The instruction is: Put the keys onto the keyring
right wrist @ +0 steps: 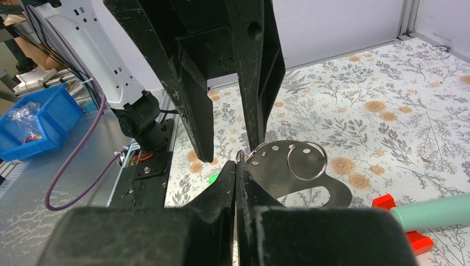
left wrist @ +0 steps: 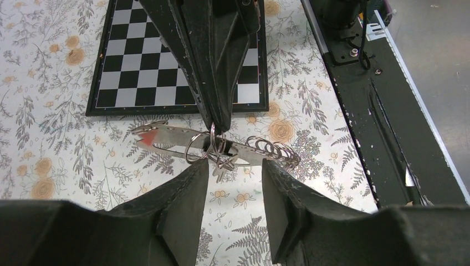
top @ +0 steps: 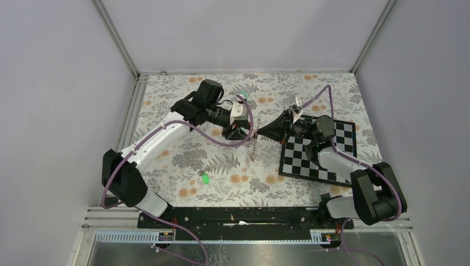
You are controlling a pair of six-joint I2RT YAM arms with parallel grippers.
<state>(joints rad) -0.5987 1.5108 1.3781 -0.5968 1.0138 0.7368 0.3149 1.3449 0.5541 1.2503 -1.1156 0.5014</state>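
The keyring (left wrist: 166, 136) is a flat grey metal loop with several wire rings, held well above the floral table. My right gripper (right wrist: 235, 165) is shut on one small ring (right wrist: 239, 156) at its edge; in the left wrist view the right gripper (left wrist: 217, 126) comes down from above onto the ring cluster. A small plain key (left wrist: 221, 169) seems to hang from those rings. My left gripper (left wrist: 235, 172) is open, close in front of the rings, with nothing between its fingers. The green-headed key (top: 204, 178) lies alone on the table, nearer the arm bases.
A checkerboard (top: 318, 158) lies at the right under the right arm. A teal stick (right wrist: 432, 213) with a red base (right wrist: 383, 201) lies beyond the keyring. The black base rail (left wrist: 382, 127) runs along the near edge. A blue bin (right wrist: 33, 122) stands off the table.
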